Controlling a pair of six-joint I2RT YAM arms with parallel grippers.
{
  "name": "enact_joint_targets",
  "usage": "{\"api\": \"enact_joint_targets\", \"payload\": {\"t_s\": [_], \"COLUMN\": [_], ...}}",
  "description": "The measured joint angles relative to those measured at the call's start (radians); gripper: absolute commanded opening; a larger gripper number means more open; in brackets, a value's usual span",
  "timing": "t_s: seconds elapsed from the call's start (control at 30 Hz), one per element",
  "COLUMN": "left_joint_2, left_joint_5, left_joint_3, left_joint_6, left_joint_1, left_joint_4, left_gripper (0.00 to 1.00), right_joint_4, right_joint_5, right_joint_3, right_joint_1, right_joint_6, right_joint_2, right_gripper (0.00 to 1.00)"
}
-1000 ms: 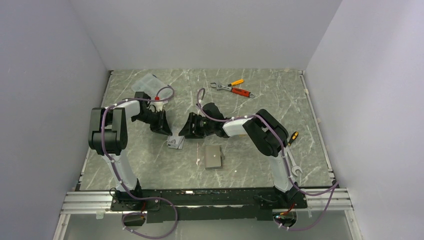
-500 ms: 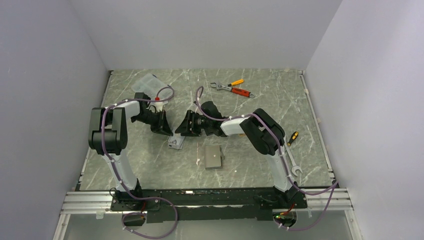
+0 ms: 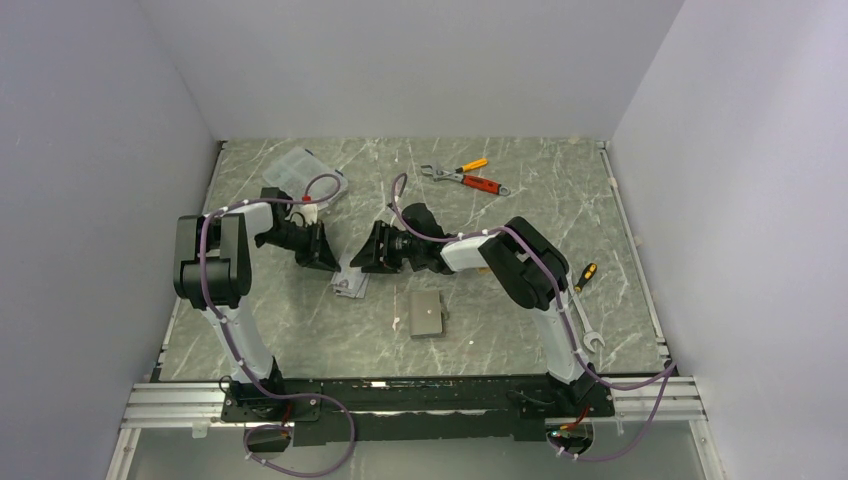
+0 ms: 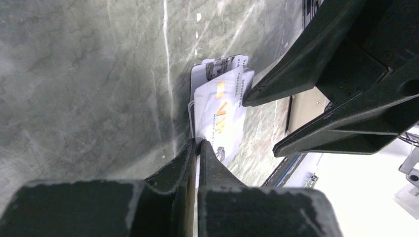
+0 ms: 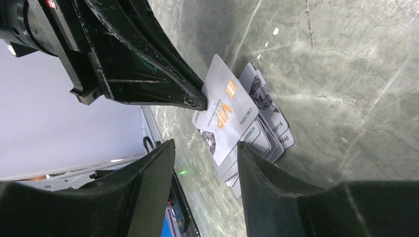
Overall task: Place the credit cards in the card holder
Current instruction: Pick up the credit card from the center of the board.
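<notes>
Credit cards (image 3: 350, 285) sit in a loose silvery-grey stack on the table (image 3: 300, 335), left of the card holder (image 3: 427, 313) and a little beyond it, not touching it. Left gripper (image 4: 196, 144), farther left of the card holder, has its jaws pressed together on one edge of the top card (image 4: 222, 116), marked VIP in orange, which tilts above the rest. Right gripper (image 5: 205, 144), also left of the holder, faces it with jaws apart, one fingertip at the card's opposite edge.
</notes>
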Motion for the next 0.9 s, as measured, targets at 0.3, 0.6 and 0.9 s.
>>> {"api": "enact_joint_targets", "payload": {"t_s": [0.3, 0.6, 0.9], "left_joint_2": [0.0, -0.003, -0.021], "left_joint_5": [0.019, 0.089, 0.141], "left_joint_3": [-0.007, 0.011, 0.017], "left_joint_6": [0.013, 0.074, 0.115], "left_joint_1": [0.003, 0.008, 0.03], "left_joint_4": [-0.001, -0.051, -0.104], "left_gripper": [0.0, 0.0, 0.0], "right_joint_4": [-0.003, -0.002, -0.007], "right_joint_5": [0.003, 0.002, 0.002], "right_joint_3": [0.0, 0.0, -0.001], "right_joint_1": [0.0, 0.0, 0.0], "right_joint_6": [-0.002, -0.002, -0.001], "right_joint_2": [0.0, 0.0, 0.0], "right_gripper": [0.52, 0.52, 0.52]}}
